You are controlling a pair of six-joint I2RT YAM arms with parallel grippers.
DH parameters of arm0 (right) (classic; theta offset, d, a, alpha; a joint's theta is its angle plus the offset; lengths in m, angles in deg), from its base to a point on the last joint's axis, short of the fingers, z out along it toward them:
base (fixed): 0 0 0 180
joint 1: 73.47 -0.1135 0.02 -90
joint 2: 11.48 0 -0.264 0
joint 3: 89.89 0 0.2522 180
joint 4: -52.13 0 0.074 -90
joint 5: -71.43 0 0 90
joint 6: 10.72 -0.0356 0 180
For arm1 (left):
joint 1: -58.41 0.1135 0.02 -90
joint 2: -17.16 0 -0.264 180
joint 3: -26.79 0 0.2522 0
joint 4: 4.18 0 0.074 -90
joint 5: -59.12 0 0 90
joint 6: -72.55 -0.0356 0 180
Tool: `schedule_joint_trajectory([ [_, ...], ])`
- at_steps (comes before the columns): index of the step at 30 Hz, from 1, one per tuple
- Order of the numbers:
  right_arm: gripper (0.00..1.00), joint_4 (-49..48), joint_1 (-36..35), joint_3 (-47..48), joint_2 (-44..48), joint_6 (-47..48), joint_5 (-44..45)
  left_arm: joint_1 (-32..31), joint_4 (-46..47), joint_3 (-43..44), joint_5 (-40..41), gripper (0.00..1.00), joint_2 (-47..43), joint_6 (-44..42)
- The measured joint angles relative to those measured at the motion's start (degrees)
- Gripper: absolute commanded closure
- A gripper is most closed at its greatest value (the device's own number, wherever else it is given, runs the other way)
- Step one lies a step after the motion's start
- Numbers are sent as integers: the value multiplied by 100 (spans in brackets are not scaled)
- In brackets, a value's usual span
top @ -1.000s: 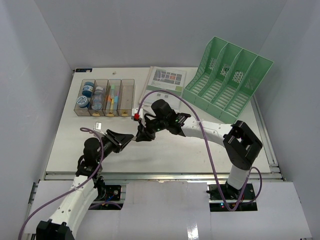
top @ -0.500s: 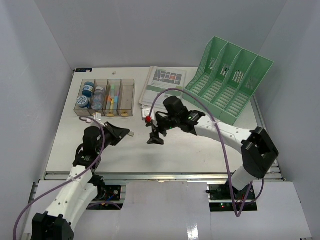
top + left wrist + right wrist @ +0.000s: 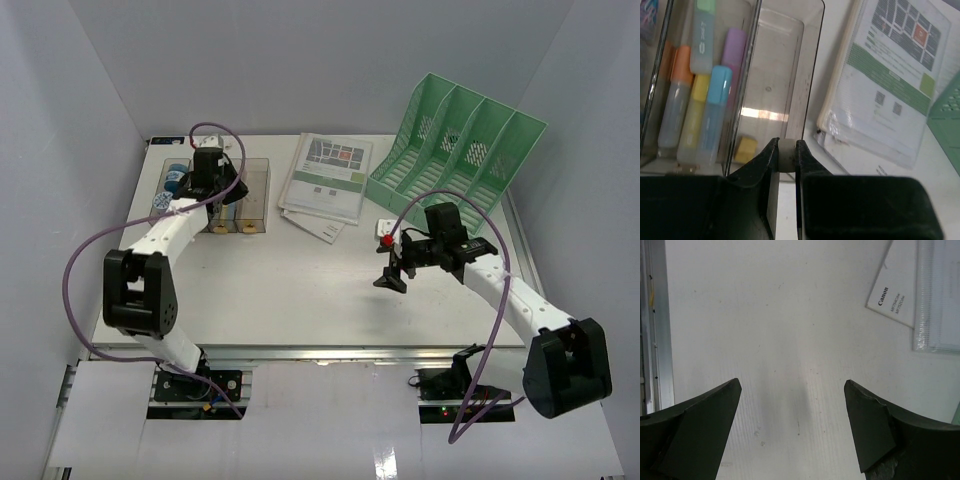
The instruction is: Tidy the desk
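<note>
Right, left claw [image 3: 786, 150] pinches a small white piece [image 3: 786, 157], the tray's [image 3: 809, 75] right-end slot [image 3: 775, 80] dead ahead just beyond it; right claw [image 3: 792, 383] hangs wide open over the table [image 3: 765, 315].

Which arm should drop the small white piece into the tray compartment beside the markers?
Left. The left gripper, shut on the small white piece, sits at that compartment; the right gripper is open over the desk, far from the tray.
</note>
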Motion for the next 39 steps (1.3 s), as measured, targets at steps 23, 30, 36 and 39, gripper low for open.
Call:
schedule_joint_trajectory([
  [23,10,32,713,-228,159,220,-543,4,-569,553,-1145,16,469,-774],
  [30,9,28,1004,-262,69,216,-619,-213,795,-773,-3386,2,-785,-81],
  [36,9,11,1265,-270,64,202,-678,-823,1194,-356,-3506,2,154,217],
  [39,8,9,1305,-272,64,201,-706,-1074,1201,-45,-2893,2,649,315],
])
